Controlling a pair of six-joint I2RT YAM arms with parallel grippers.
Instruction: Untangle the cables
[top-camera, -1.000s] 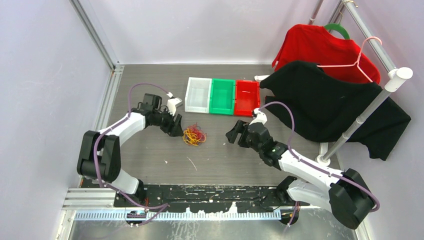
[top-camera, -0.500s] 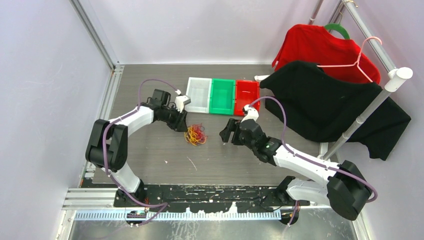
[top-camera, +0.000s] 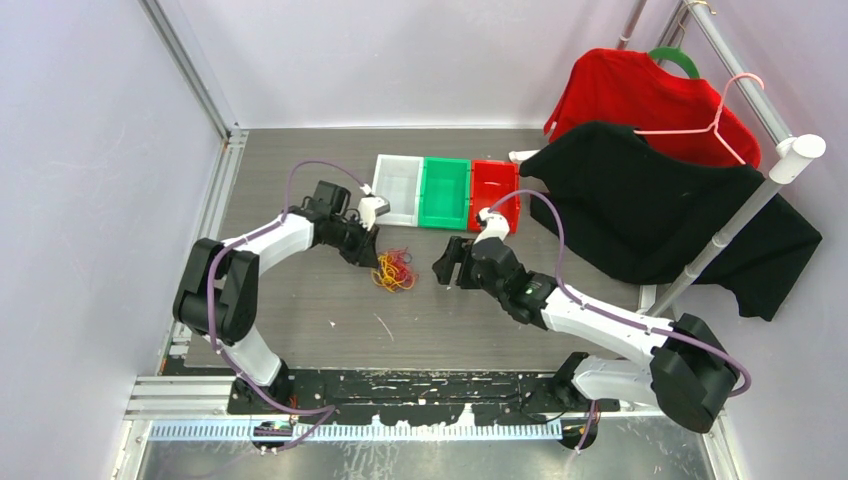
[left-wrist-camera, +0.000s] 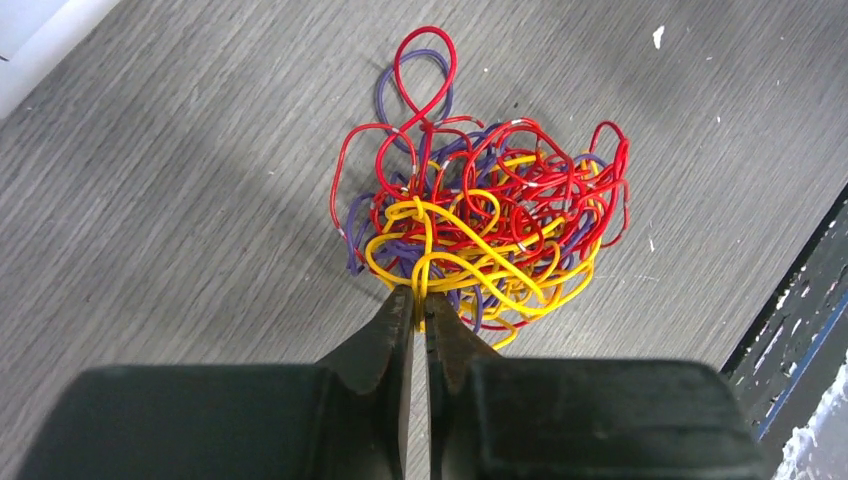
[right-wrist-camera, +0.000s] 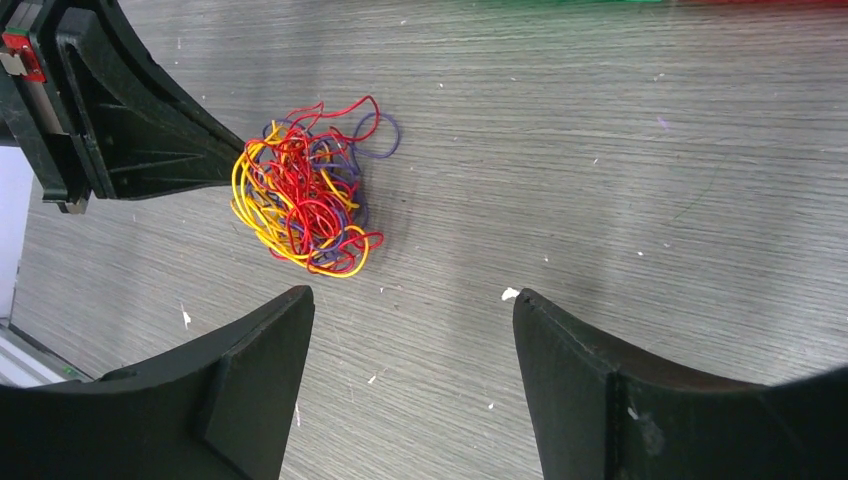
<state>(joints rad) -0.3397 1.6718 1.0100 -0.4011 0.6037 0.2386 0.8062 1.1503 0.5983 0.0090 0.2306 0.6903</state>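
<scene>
The cables (top-camera: 393, 270) lie as one small tangled clump of red, yellow and purple strands on the grey table. The left wrist view shows the clump (left-wrist-camera: 480, 220) right in front of my left gripper (left-wrist-camera: 420, 292), whose jaws are pinched on a yellow strand at the clump's near edge. From above, that left gripper (top-camera: 372, 255) sits at the clump's upper left. My right gripper (top-camera: 447, 270) hovers just right of the clump, apart from it. In its own view the right gripper (right-wrist-camera: 410, 295) stands wide open and empty, with the cables (right-wrist-camera: 305, 205) ahead to the left.
White (top-camera: 396, 190), green (top-camera: 444, 192) and red (top-camera: 494, 195) bins stand in a row behind the clump. A rack at the right holds a black garment (top-camera: 660, 210) and a red one (top-camera: 640, 95). Small white specks dot the table.
My left gripper has moved right to the clump and closed on a yellow strand. The right gripper has shifted left, closer to the clump, and stays open.
</scene>
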